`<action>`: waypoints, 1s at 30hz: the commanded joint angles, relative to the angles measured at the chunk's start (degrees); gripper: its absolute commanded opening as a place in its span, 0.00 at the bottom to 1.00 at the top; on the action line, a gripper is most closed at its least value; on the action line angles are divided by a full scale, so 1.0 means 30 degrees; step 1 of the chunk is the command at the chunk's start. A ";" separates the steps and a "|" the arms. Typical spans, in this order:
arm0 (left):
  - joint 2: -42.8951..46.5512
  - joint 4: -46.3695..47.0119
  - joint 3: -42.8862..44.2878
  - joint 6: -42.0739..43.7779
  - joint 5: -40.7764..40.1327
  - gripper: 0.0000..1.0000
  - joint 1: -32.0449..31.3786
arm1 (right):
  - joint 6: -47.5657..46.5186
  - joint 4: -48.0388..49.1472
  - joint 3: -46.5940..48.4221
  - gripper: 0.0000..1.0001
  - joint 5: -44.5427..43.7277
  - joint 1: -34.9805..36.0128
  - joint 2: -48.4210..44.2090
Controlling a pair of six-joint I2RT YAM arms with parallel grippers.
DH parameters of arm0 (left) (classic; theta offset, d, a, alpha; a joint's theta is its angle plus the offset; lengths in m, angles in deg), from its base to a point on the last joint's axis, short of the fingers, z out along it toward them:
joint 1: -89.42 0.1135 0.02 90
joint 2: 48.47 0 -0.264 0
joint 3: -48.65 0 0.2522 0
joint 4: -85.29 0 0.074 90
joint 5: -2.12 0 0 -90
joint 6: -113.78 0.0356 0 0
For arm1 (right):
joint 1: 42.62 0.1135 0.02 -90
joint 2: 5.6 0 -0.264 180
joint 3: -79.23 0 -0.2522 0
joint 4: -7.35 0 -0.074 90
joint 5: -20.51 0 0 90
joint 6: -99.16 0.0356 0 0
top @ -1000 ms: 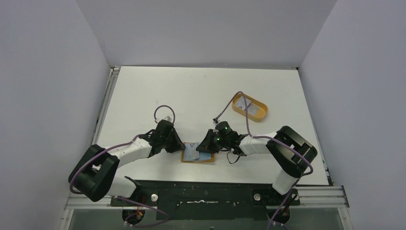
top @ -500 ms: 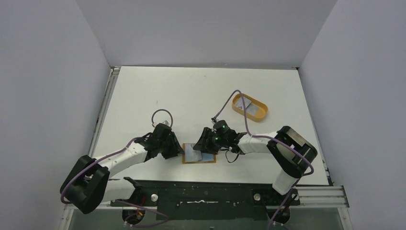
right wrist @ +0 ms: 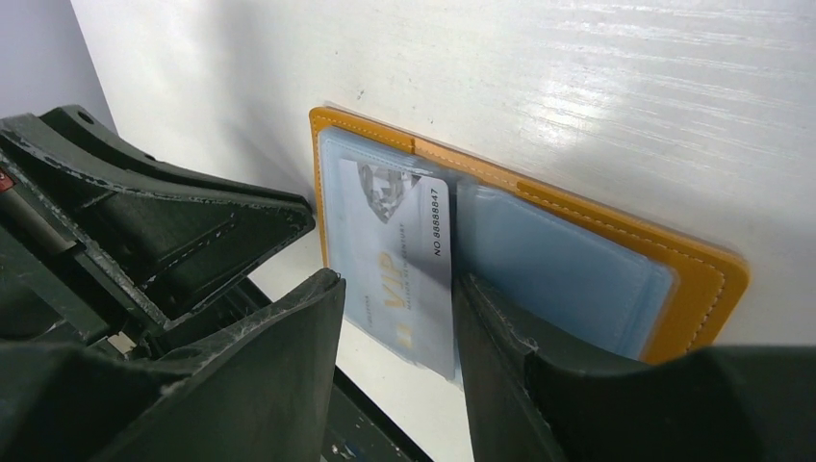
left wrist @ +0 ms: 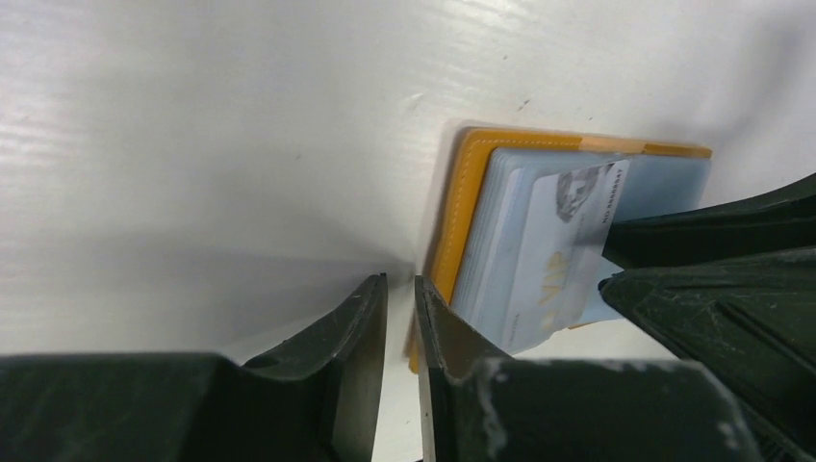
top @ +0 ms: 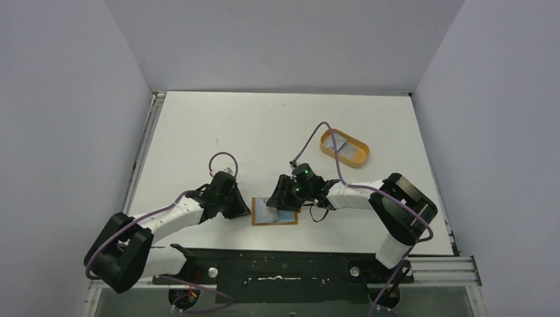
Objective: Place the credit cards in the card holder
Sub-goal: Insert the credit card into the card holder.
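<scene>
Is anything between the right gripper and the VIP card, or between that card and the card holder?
Nothing visible. The VIP card lies on the card holder's blue inside, one end past its edge, flanked by the right gripper's fingers. The left gripper sits beside the holder, off the card.

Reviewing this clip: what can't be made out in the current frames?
Top view: contents of the orange tray, too small.
Right wrist view: whether the right gripper pinches the VIP card or only straddles it; the card's long edges show, but not whether the fingers press on them.
Left wrist view: the card holder, far half, behind the right gripper.
</scene>
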 commanded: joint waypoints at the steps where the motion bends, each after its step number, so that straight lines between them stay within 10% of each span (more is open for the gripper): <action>1: -0.1429 0.0727 -0.0245 0.0276 0.0197 0.14 0.0018 | -0.0625 -0.0687 0.0841 0.47 -0.0163 0.0266 -0.0147; 19: -0.1657 0.1564 -0.0147 -0.0287 0.0404 0.03 -0.0817 | -0.0105 -0.0551 0.1617 0.46 0.0470 0.0779 -0.0080; 30: 0.1591 -0.1294 0.0415 0.0305 -0.0627 0.23 -0.0320 | -0.4951 -1.1641 0.3396 0.70 -0.5458 0.0574 -0.6545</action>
